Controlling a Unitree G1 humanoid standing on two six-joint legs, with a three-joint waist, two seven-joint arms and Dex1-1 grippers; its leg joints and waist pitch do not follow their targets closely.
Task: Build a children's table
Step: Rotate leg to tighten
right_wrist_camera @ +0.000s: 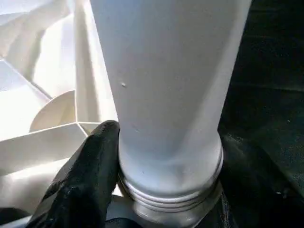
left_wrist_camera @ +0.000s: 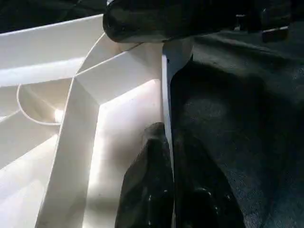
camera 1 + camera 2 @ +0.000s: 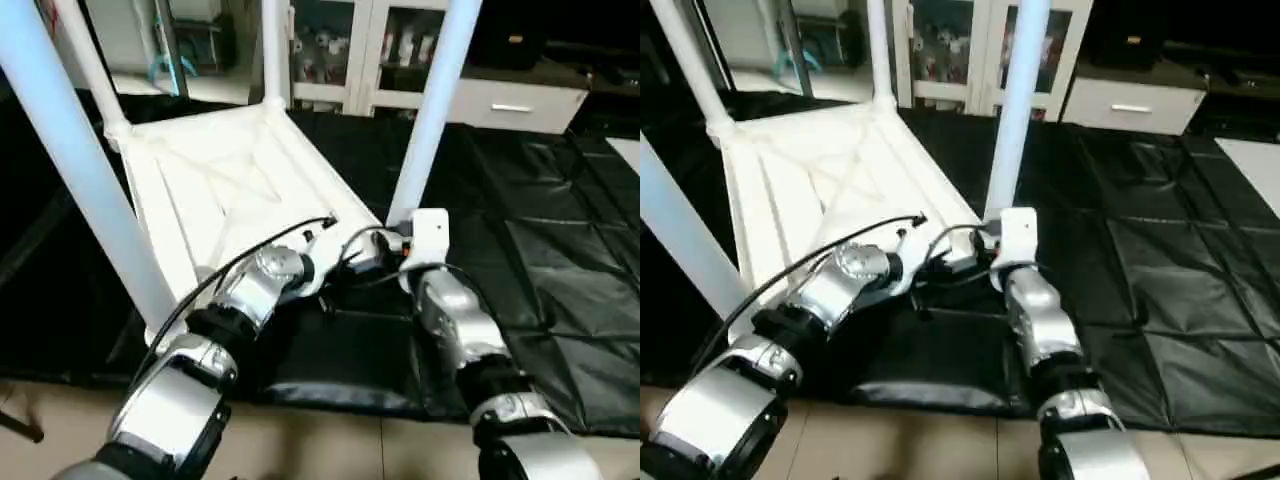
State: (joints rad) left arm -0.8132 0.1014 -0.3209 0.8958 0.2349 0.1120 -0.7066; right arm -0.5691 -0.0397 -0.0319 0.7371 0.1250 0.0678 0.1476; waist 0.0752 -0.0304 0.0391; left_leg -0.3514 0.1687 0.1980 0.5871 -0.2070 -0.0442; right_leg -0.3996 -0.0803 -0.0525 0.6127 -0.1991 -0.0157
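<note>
Nearest the camera, 2 silver forearms are reaching forward over the edge of the worktable, which is lying under a creased black cover. Black cables are looping over the left wrist. The left gripper is sitting at the tabletop's near rim, its 2 black fingers pinched together on the thin white edge wall. The right gripper is sitting at the near right corner, at about 1 o'clock from the left one, its jaws standing fairly wide around the base of the near right leg; one black finger is touching the tube just above its threaded collar.

The tabletop is lying upside down on the black cover, ribbed X-braced underside up, stretching from the grippers toward 11 o'clock. 4 white legs are standing upright in its corner sockets: the near left leg at 10 o'clock crossing much of the left side of the head views, the far left leg and the far right leg beyond.

Farther off, at 12 o'clock, a white cabinet with glass doors is standing, small items blurred behind the glass. At 1 o'clock a white drawer unit with a metal handle is sitting. No writing can be read.
</note>
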